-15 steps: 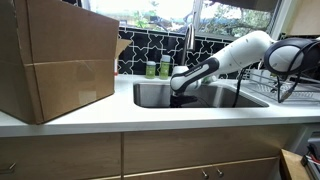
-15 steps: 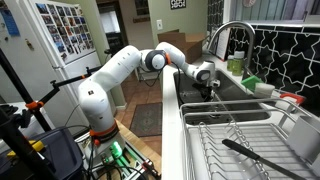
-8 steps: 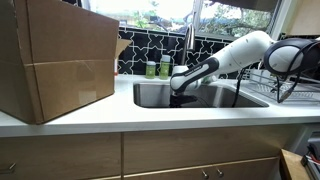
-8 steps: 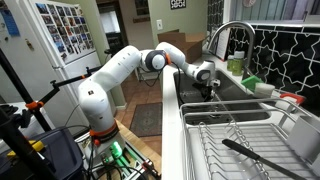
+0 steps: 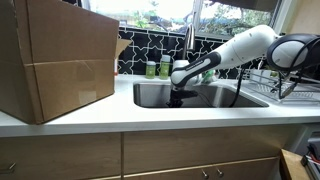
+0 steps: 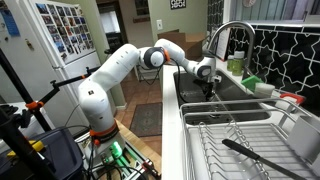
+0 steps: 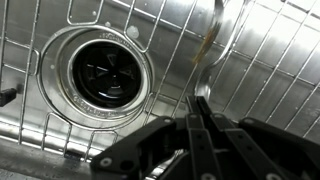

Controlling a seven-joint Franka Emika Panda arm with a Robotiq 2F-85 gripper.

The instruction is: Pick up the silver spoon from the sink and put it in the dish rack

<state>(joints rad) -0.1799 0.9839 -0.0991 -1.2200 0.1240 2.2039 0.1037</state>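
One silver spoon point(image 7: 213, 42), one sink point(image 5: 150, 95), one dish rack point(image 6: 210, 135), one cardboard box point(image 5: 55, 60), two green bottles point(image 5: 151, 69) point(image 5: 165, 69)

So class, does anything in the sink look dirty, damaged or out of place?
The sink floor has a brownish smear beside the spoon's handle in the wrist view, which looks odd against the clean steel. Otherwise the sink and drain look tidy, with nothing spilled or broken.

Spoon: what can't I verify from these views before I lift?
- Top end of the spoon: wrist view, cut off by the upper edge.
- Handle tip: wrist view, hidden between the end effector fingers, so the depth of the hold is unclear.
- Whole spoon: both exterior views, hidden by the sink wall and the arm.
- Whether it touches the grid: cannot tell.
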